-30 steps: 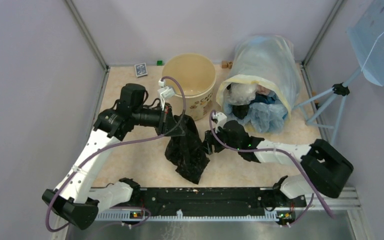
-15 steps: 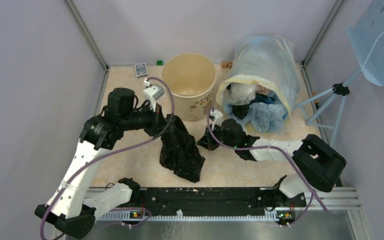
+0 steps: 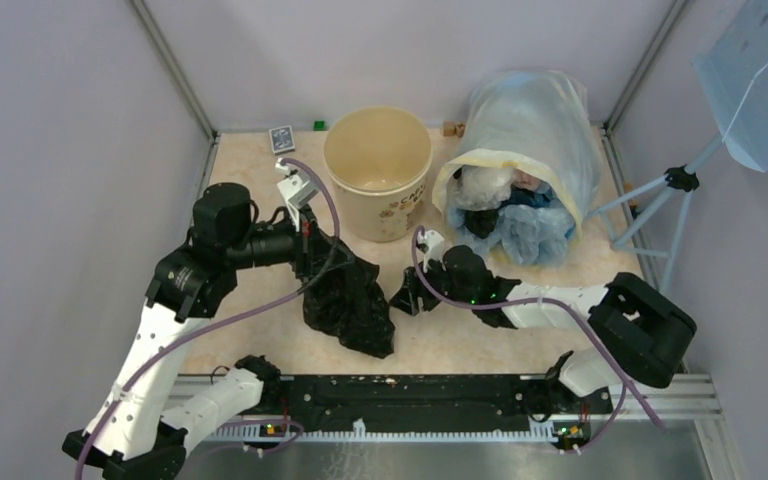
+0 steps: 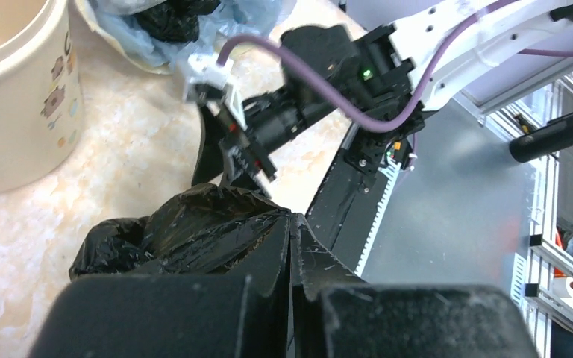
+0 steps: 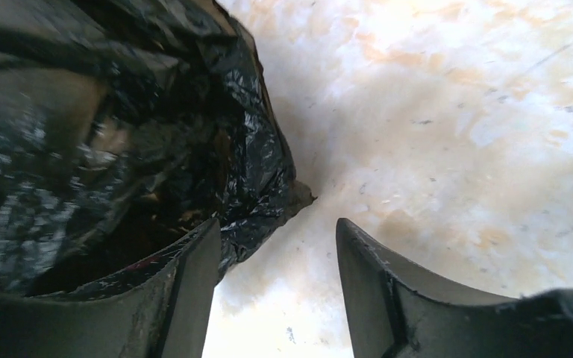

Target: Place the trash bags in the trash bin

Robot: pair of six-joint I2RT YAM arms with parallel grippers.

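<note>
at 9 o'clock on the desk (image 3: 260, 190): left claw (image 3: 312, 243) pinched shut on a top fold of the black bag (image 3: 348, 305), probably to hoist it toward the bin. bulk of the bag hanging above the desk at 5 o'clock from that claw. bin (image 3: 402, 212) upright at 12 o'clock from the bag, mouth open, near but apart. at 3 o'clock from the bag: right claw (image 3: 406, 297) spread and empty, tips low just beside the bag's edge, likely set to catch a second fold. around them, at the far edge: card box (image 3: 281, 139) and green cube (image 3: 318, 125), well out of the way. at 1 o'clock: whitish sack (image 3: 535, 120) on its side, stuffed with more bags. only obstacle on the lift, by judgement: the bin's rim.
</note>
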